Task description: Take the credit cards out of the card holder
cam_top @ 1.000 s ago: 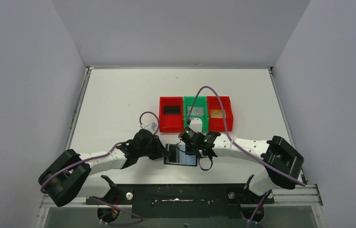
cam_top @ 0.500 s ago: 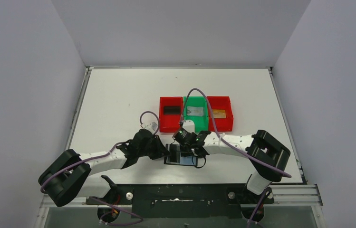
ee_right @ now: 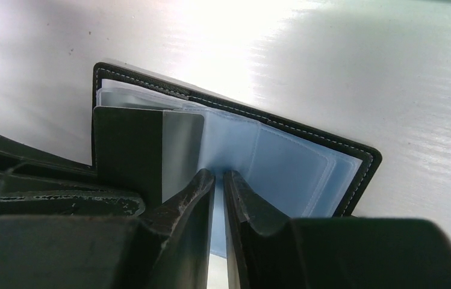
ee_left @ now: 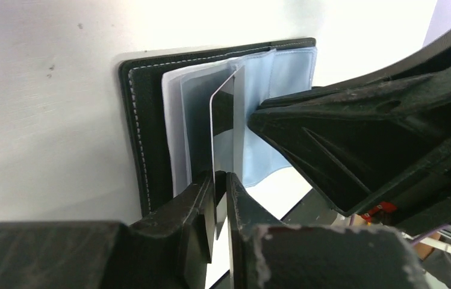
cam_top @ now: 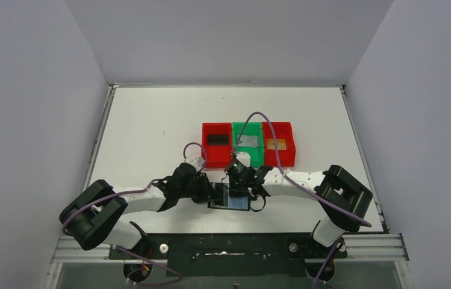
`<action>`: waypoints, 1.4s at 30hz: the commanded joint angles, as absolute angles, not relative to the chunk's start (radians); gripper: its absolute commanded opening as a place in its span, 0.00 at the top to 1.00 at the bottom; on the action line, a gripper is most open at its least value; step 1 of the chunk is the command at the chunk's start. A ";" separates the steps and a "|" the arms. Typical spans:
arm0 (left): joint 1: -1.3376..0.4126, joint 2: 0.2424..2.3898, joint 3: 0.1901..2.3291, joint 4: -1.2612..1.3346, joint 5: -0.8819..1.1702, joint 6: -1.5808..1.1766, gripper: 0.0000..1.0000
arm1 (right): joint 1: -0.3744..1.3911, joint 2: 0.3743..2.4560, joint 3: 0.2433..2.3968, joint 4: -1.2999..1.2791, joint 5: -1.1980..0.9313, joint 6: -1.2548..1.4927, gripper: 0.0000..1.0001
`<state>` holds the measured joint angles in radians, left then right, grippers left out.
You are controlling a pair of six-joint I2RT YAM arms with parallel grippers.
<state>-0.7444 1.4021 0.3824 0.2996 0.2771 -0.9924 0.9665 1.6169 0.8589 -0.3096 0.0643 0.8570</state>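
Observation:
The black card holder (cam_top: 235, 203) lies open near the table's front edge, with its blue plastic sleeves (ee_right: 283, 168) fanned out. My left gripper (ee_left: 221, 177) comes in from its left. Its jaws are closed on the lower edge of a black credit card with a grey stripe, which stands on edge partly out of a sleeve. My right gripper (ee_right: 220, 176) comes in from the right, its closed jaws pressing on a flat blue sleeve beside that credit card (ee_right: 177, 144). In the top view, the left gripper (cam_top: 214, 194) and the right gripper (cam_top: 239, 191) meet over the holder and hide most of it.
Three small bins stand in a row behind the holder: a red bin (cam_top: 206, 158) with a dark card, a green bin (cam_top: 259, 158) with a grey card, and a red bin (cam_top: 291, 158) with an orange card. Purple cables loop over both arms.
The right arm has shifted slightly left and lowered its gripper a little at the holder. The left arm's elbow has shifted right, while its gripper has stayed at the holder's left edge.

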 commanded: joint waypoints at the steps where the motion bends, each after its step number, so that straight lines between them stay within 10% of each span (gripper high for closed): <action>1: -0.741 1.390 0.422 0.364 0.273 -1.007 0.96 | 0.950 1.617 0.805 -0.303 0.048 0.880 0.85; 18: -0.719 1.031 0.494 -0.050 0.009 -0.945 1.00 | 0.945 1.403 0.871 -0.393 0.190 0.840 0.80; 32: -0.715 0.654 0.372 0.013 -0.065 -0.962 1.00 | 0.785 1.205 0.683 0.106 -0.128 0.882 0.25; 42: -0.715 0.534 0.274 0.234 0.013 -0.996 1.00 | 0.710 1.108 0.593 0.411 -0.343 0.856 0.17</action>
<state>-0.7181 0.5465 0.2810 0.0452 -0.0322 -0.9791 0.7479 1.0882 0.5369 0.2554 -0.1825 0.8715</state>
